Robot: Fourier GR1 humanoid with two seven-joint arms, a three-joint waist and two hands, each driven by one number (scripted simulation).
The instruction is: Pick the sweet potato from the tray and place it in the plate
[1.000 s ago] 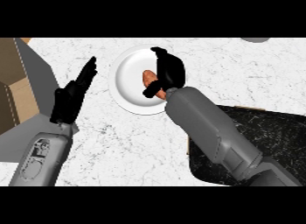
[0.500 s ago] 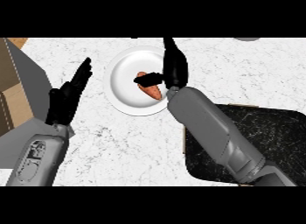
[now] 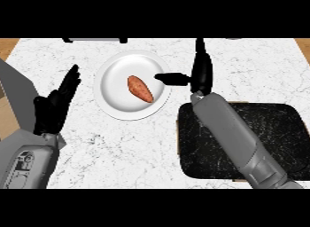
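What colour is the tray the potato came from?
Black with fine pale speckling, seen in the head view: the tray.

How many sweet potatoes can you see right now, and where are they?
1. The sweet potato lies on the white plate, left of the right robot hand. The forearm covers part of the black tray.

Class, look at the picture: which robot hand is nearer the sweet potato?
Right. The right robot hand is open just past the plate's right rim; the left robot hand rests farther off. Sweet potato.
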